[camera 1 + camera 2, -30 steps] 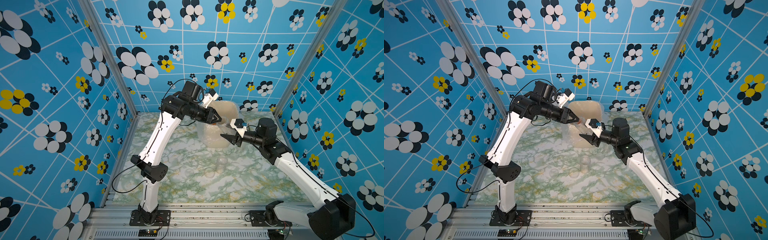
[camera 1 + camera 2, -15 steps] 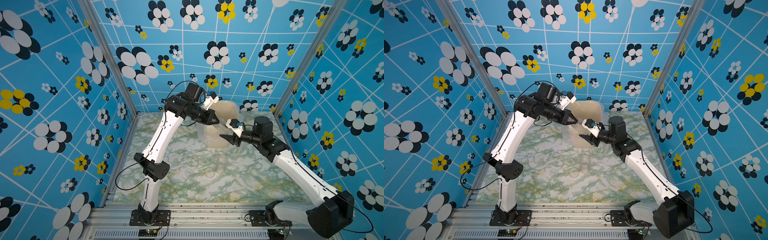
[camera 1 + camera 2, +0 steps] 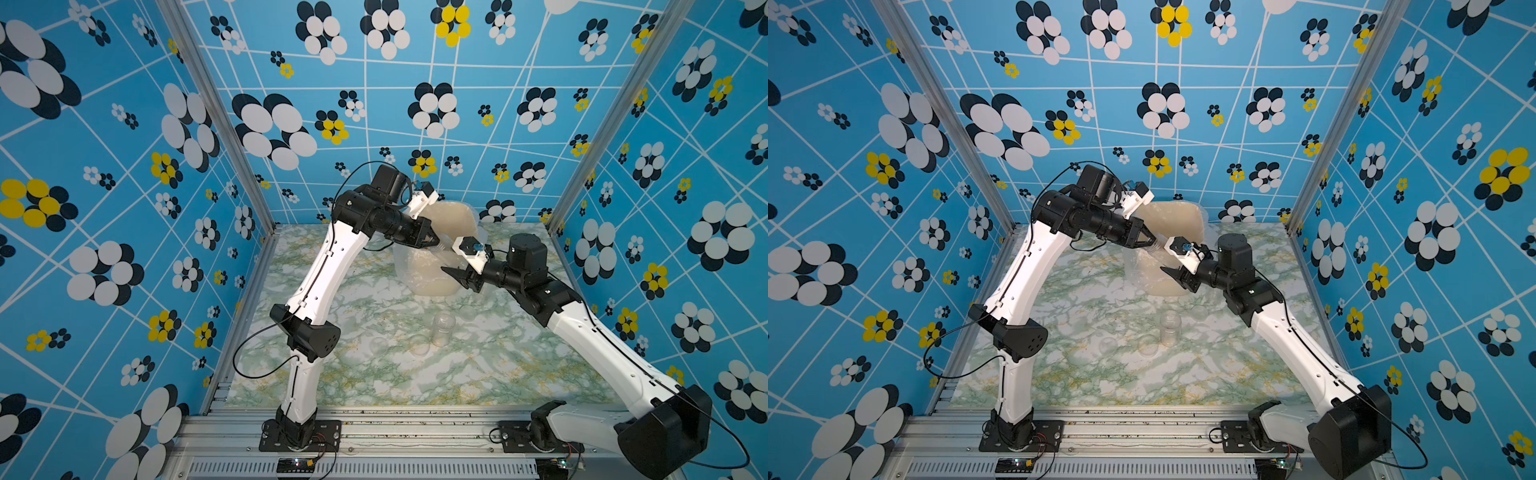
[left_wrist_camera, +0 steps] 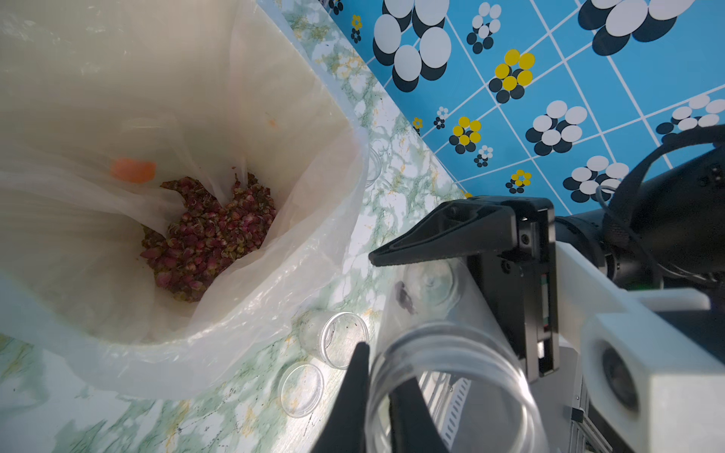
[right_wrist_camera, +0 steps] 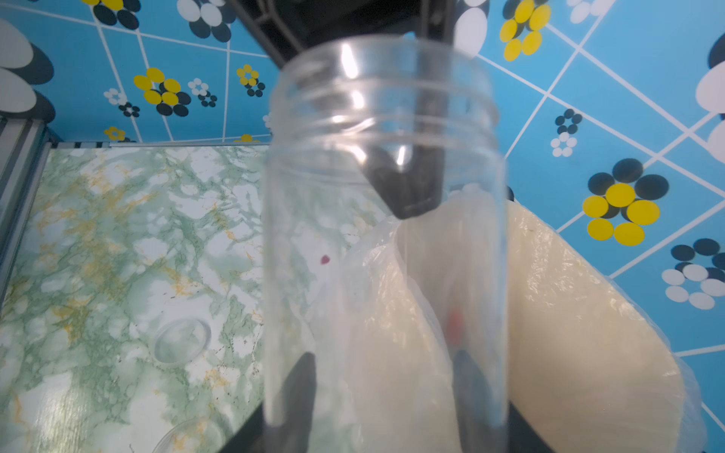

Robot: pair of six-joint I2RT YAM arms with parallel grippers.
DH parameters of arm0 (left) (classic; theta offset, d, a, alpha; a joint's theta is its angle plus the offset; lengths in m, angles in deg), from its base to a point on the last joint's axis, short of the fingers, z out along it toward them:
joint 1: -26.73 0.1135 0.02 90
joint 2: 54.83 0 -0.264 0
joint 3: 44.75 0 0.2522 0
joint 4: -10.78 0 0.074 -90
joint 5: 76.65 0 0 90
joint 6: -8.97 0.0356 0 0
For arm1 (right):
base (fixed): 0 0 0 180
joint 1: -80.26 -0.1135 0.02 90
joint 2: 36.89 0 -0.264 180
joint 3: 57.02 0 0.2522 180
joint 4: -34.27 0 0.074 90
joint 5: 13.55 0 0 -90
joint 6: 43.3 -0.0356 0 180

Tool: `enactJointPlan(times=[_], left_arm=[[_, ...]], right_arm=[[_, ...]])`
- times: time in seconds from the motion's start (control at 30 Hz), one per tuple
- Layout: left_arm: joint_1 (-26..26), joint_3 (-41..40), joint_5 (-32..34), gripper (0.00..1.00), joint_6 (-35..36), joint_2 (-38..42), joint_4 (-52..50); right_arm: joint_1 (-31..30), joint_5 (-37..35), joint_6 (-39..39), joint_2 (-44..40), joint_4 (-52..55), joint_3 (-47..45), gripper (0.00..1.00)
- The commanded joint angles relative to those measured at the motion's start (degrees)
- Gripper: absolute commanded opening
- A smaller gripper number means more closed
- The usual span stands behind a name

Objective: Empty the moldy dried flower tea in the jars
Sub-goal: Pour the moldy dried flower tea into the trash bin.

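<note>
The jar [image 5: 384, 235] is being nearly lost against the bin [image 3: 453, 218] in both top views. It is being held aloft, long axis running between the grippers: mouth at the left gripper [image 4: 378, 366], jaws clamped on its wall; base between the parted jaws of the right gripper [image 5: 386, 355]. It is clear and almost emptied; the tea [image 4: 208, 243] is lying in the bin.

Reddish-brown tea [image 4: 208, 239] heaped inside bin [image 4: 98, 78]; lidless clear jar [image 5: 384, 243] nearly empty.
</note>
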Motion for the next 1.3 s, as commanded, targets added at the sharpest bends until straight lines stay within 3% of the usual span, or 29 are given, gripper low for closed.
enactJointPlan(times=[0.0, 0.1, 0.27, 0.37, 0.53, 0.73, 0.87, 1.07, 1.27], left_arm=[[1.15, 1.09, -2.88, 0.00, -3.30, -0.09, 5.02], [1.47, 1.05, -2.63, 0.00, -3.78, 0.09, 6.41], [2.14, 0.75, -1.47, 0.00, -4.77, 0.17, 8.57], [2.93, -0.42, -1.41, 0.00, -6.13, 0.50, 10.99], [4.48, -5.33, -0.41, 0.00, -8.59, 2.78, 17.17], [5.85, -12.22, 0.12, 0.00, -12.50, 5.55, 25.90], [6.38, -16.50, 0.19, 0.00, -15.54, 6.97, 31.19], [6.48, -20.47, -0.11, 0.00, -19.11, 8.66, 36.65], [6.36, -23.60, -1.90, 0.00, -22.58, 10.11, 41.40]], right_arm=[[-0.58, -2.67, -2.73, -2.76, -2.92, -1.55, 0.87], [-0.25, -3.01, -4.36, -4.38, -3.69, -2.95, 0.98], [1.01, -3.13, -9.82, -7.69, -7.99, -6.80, 0.99], [2.12, -5.96, -16.87, -9.92, -10.66, -9.04, 0.99], [3.20, -9.71, -35.60, -15.38, -21.35, -17.05, 0.99], [3.16, -13.26, -74.27, -15.15, -41.22, -22.70, 0.99], [3.14, -19.97, -95.46, -12.10, -40.97, -19.88, 0.99], [3.14, -22.54, -108.56, -8.38, -38.66, -14.26, 0.99], [3.14, -24.05, -114.10, -5.14, -38.13, -11.81, 0.99]])
